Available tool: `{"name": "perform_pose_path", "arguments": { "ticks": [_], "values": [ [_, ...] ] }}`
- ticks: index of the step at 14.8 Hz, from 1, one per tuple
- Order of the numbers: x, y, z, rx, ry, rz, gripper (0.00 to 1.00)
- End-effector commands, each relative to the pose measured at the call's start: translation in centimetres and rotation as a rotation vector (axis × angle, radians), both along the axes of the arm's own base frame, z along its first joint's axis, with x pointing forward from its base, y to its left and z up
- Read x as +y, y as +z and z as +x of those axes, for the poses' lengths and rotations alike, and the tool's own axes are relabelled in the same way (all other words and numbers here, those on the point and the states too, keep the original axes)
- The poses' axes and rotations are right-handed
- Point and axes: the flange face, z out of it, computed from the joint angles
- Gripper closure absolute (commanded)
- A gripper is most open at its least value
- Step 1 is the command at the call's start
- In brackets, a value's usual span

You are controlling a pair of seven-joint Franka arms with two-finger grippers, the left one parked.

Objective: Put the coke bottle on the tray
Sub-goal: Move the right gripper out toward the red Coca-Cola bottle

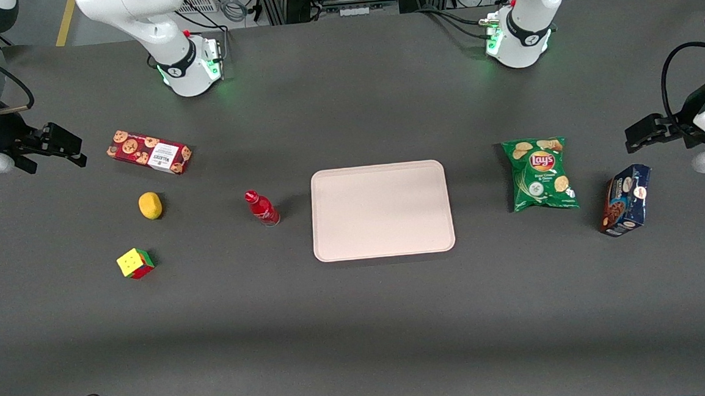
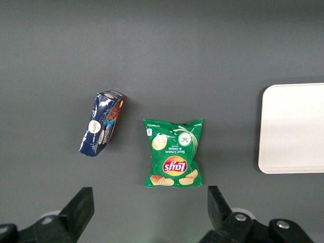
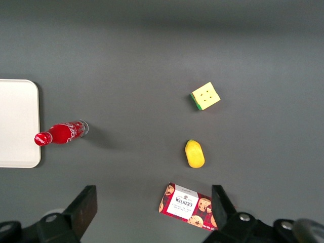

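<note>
The coke bottle (image 1: 261, 208) is small, slim and red with a red cap. It stands upright on the table beside the tray (image 1: 381, 210), a large flat pale pink-beige rectangle with a low rim. The bottle (image 3: 61, 133) and an edge of the tray (image 3: 18, 123) also show in the right wrist view. My gripper (image 1: 58, 146) is open and empty, high above the working arm's end of the table, far from the bottle. Its fingers (image 3: 85, 208) frame bare table and a cookie box.
A red Walker's cookie box (image 1: 149, 151), a yellow lemon-like object (image 1: 150, 205) and a colour cube (image 1: 135, 263) lie toward the working arm's end. A green Lay's chip bag (image 1: 539, 173) and a blue cookie box (image 1: 625, 199) lie toward the parked arm's end.
</note>
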Motion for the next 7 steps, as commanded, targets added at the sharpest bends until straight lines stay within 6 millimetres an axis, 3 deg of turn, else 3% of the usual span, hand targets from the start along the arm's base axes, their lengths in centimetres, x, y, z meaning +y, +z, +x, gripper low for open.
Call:
{"name": "perform_pose_path", "arguments": {
  "ticks": [1, 6, 7],
  "values": [
    [0.2, 0.1, 0.5, 0.016, -0.018, -0.015, 0.0],
    [0.4, -0.2, 1.0, 0.019, -0.02, -0.005, 0.0],
    [1.2, 0.0, 1.1, 0.016, -0.007, -0.007, 0.0]
  ]
}}
